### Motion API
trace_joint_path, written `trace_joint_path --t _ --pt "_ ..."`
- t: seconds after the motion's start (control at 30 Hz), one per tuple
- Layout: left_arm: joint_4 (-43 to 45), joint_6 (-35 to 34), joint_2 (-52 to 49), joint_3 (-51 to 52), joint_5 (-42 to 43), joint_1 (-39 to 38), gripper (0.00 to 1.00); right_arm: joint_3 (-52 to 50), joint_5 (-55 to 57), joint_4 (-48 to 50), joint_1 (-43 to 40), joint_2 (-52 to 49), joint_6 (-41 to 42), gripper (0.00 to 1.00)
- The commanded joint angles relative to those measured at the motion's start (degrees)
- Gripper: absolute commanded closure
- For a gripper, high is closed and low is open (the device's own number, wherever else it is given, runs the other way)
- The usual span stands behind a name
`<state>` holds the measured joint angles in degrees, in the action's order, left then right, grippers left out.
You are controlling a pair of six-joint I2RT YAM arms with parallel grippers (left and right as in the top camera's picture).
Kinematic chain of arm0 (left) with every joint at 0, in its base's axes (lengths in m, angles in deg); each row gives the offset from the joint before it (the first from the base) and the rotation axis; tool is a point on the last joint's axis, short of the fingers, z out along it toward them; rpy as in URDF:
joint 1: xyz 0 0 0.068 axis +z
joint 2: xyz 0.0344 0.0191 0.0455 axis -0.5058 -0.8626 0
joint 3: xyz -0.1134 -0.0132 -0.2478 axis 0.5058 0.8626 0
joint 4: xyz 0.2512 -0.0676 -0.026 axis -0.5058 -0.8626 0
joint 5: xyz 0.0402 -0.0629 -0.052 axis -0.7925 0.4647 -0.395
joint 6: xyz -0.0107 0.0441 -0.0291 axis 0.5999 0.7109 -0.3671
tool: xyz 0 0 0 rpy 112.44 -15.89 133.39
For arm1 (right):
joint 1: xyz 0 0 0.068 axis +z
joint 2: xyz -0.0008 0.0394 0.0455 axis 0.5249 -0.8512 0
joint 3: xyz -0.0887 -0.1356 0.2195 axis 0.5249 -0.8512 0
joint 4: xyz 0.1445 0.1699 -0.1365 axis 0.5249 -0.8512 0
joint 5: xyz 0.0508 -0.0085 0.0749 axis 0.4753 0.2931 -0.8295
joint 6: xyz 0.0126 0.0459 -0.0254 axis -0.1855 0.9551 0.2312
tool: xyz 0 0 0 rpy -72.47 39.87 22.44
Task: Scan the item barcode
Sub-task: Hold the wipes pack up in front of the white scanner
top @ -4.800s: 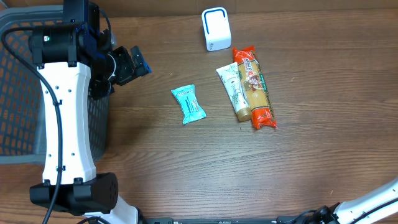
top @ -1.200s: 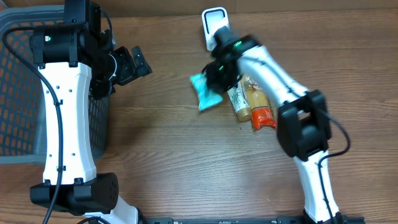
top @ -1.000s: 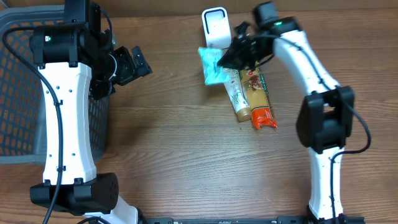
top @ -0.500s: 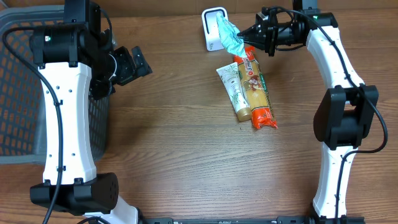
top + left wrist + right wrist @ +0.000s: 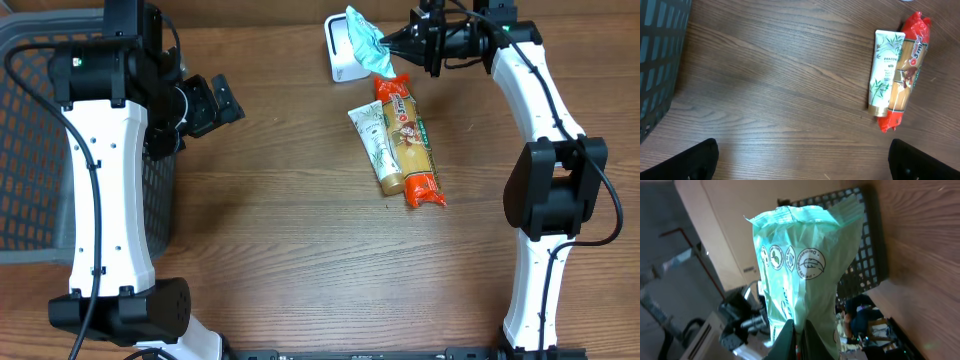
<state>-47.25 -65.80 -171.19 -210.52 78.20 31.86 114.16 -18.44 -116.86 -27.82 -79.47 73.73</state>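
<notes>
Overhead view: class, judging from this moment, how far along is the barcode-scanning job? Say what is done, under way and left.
Done: the teal packet is off the table, pinched in the right gripper. In hand: it hangs at the white scanner at the table's far edge; whether a scan has registered cannot be seen. Left: the white tube and the orange snack pack lie side by side on the table.
</notes>
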Motion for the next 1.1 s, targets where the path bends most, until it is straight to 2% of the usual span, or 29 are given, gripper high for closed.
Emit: trace_joint_path --t 0.0,0.1,0.2,0.3,0.57,1.07 --pt "0.0 1.1 0.2 0.1 -0.3 -0.4 0.00 1.4 5.3 3.7 0.4 0.3 0.3 0.96" --pt "0.1 1.1 0.2 0.1 -0.3 -0.4 0.00 1.4 12.7 9.2 1.0 0.3 -7.2 0.96" --pt "0.1 1.1 0.2 0.1 -0.3 -0.4 0.00 1.3 21.2 10.9 1.5 0.2 -9.2 0.96" --pt "0.1 1.1 0.2 0.1 -0.3 -0.4 0.00 1.3 36.4 11.1 2.5 0.2 -13.5 0.96" --pt "0.1 1.1 0.2 0.1 -0.3 -0.4 0.00 1.0 60.8 11.3 6.3 0.1 -13.4 0.96" --pt "0.1 1.1 0.2 0.1 -0.3 -0.4 0.00 0.9 65.5 13.1 12.1 -4.6 -13.0 0.96"
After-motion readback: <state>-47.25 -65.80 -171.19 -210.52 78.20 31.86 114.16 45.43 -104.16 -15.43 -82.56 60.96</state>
